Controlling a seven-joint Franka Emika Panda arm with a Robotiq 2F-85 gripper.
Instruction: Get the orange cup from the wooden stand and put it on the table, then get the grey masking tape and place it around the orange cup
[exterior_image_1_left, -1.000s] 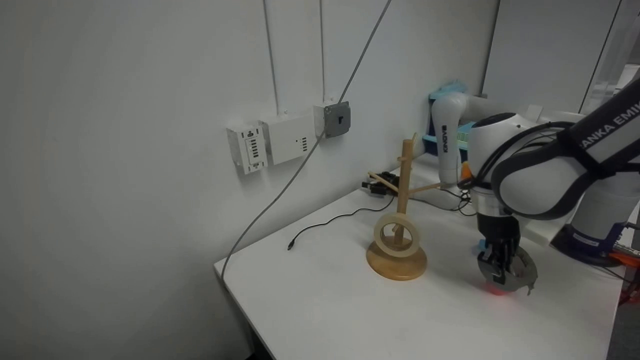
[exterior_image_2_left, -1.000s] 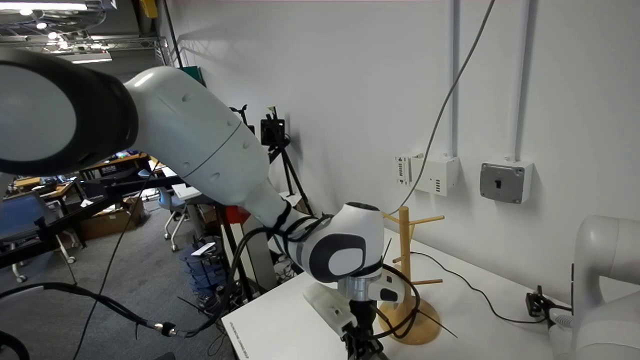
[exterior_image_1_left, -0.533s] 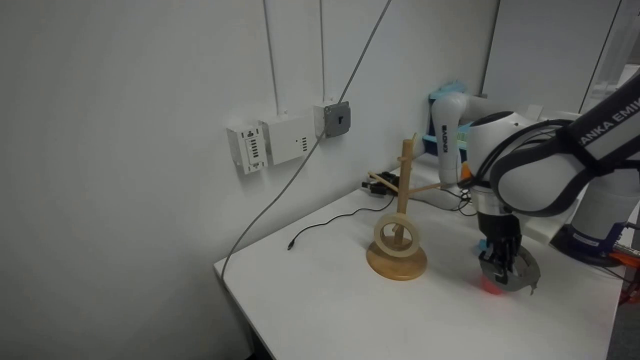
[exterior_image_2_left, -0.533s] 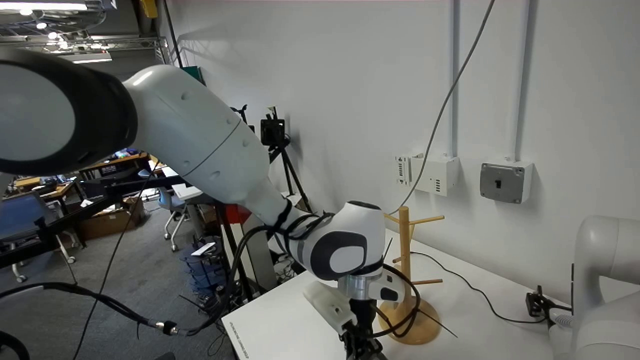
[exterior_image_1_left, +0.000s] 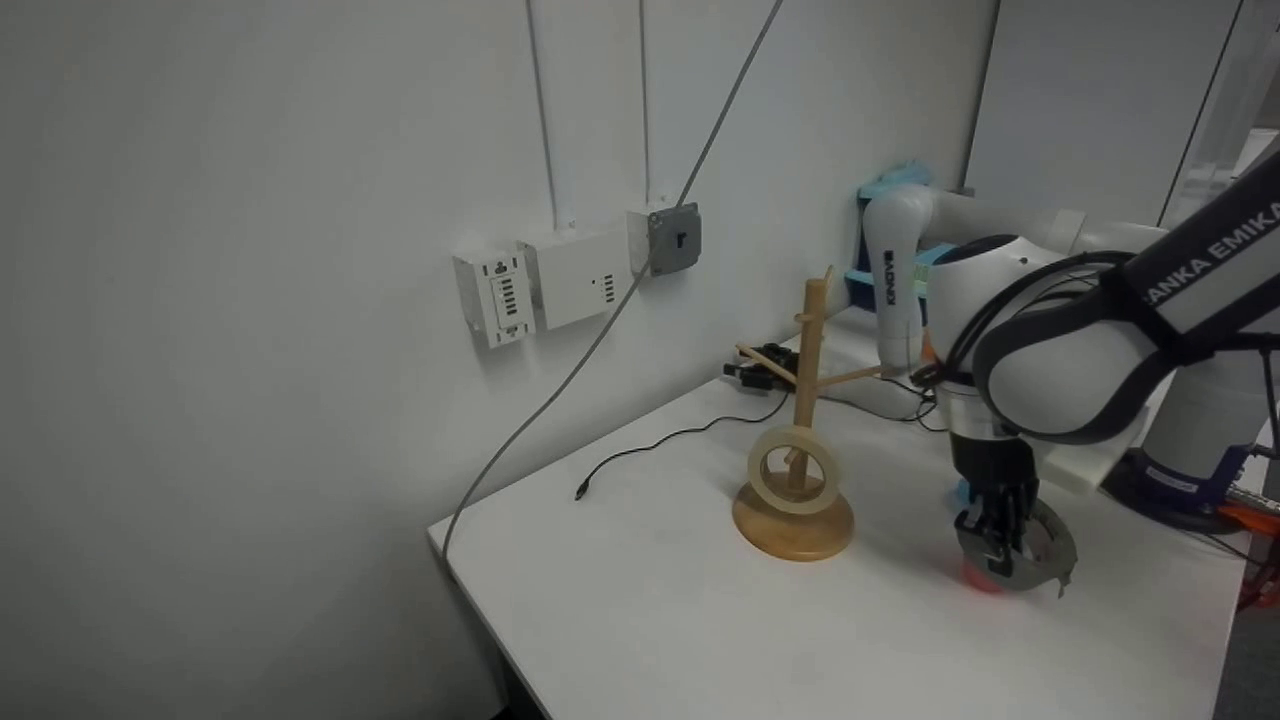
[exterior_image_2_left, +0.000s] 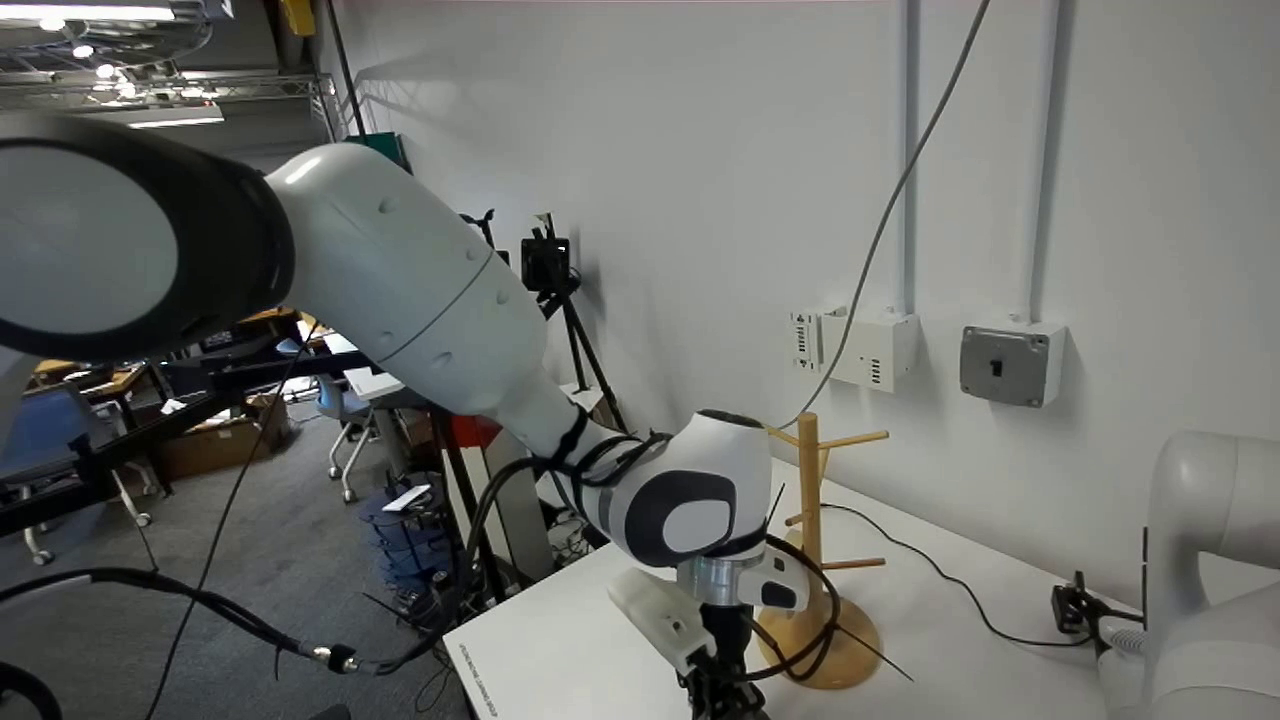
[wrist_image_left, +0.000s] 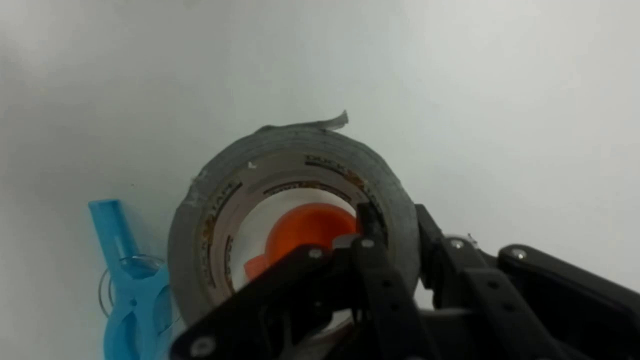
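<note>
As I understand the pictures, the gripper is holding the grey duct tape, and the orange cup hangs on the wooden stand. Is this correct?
Not quite. The gripper is holding the grey duct tape, but the orange cup is on the table, not hanging on the wooden stand; an exterior view shows this.

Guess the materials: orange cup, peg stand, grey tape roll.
Orange cup: probably plastic, smooth; even, saturated colour.
Peg stand: likely wood, perhaps satin; tan tone, grain not resolvable.
Grey tape roll: looks like duct tape, dull; layered side, ragged loose end. Printed core, possibly cardboard.
</note>
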